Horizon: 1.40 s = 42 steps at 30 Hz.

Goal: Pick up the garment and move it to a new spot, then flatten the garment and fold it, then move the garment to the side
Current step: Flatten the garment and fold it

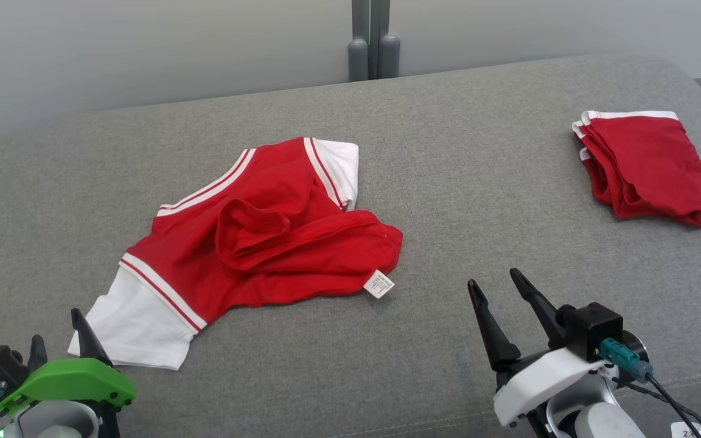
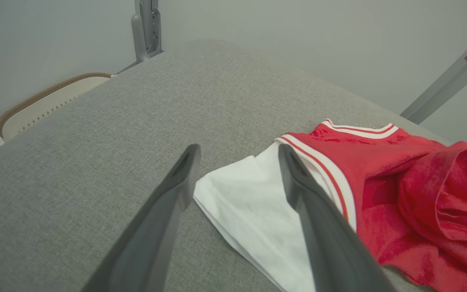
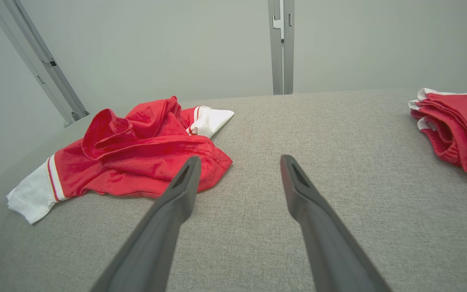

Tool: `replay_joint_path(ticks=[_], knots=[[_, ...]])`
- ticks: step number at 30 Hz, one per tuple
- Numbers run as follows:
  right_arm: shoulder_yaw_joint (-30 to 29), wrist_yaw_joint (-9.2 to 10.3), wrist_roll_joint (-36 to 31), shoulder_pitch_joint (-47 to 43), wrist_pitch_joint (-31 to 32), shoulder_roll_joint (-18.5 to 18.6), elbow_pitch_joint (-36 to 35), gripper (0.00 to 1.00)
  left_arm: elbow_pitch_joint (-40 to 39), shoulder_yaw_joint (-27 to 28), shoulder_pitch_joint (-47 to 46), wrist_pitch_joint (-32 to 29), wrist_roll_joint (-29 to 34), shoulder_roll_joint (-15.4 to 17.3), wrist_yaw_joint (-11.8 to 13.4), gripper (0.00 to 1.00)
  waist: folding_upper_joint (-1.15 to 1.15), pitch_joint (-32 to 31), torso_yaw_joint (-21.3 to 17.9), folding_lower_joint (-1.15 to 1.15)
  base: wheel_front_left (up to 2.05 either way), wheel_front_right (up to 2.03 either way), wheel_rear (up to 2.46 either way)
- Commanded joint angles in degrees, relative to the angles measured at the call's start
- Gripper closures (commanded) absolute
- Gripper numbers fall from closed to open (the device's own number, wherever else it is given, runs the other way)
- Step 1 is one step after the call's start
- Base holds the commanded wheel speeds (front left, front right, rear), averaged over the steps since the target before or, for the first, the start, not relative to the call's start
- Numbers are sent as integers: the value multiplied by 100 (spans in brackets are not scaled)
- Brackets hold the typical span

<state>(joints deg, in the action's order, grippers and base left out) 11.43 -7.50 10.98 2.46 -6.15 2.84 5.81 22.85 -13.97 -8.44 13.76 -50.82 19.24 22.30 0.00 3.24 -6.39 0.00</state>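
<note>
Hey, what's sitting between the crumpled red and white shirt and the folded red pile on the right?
Nothing: the head view shows bare grey fabric surface between the crumpled shirt and the folded pile. The right wrist view agrees.

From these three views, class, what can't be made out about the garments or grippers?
Head view: print on the white tag of the crumpled shirt, too small.
Right wrist view: folded red garment, cut by the right edge.
Head view: left gripper base, hidden by green cover.
</note>
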Motion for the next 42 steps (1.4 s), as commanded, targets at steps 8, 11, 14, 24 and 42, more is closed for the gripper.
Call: replay_joint_path(ticks=[8, 11, 14, 24, 42], knots=[[-142, 3, 61, -141, -16, 10, 70, 0, -929, 998, 509, 138, 701, -536, -460, 0, 0, -283, 252, 0, 0, 0, 0], [-199, 3, 99, -142, -78, 10, 101, 0, -1349, 1315, 688, 139, 1133, -816, -730, 0, 0, -352, 345, 0, 0, 0, 0], [-287, 3, 147, -96, -168, 9, 148, 0, -1665, 1452, 907, 140, 1539, -1056, -1001, 0, 0, -420, 446, 0, 0, 0, 0], [-522, 3, 192, -177, -390, 9, 383, 0, -2072, 1122, 1475, 135, 2469, -1345, -1760, 0, 0, -645, 882, 0, 0, 0, 0], [-878, 3, -238, -696, -422, 10, 563, 0, -1343, 631, 2069, 106, 3190, -1103, -2065, 0, 0, -897, 1053, 0, 0, 0, 0]])
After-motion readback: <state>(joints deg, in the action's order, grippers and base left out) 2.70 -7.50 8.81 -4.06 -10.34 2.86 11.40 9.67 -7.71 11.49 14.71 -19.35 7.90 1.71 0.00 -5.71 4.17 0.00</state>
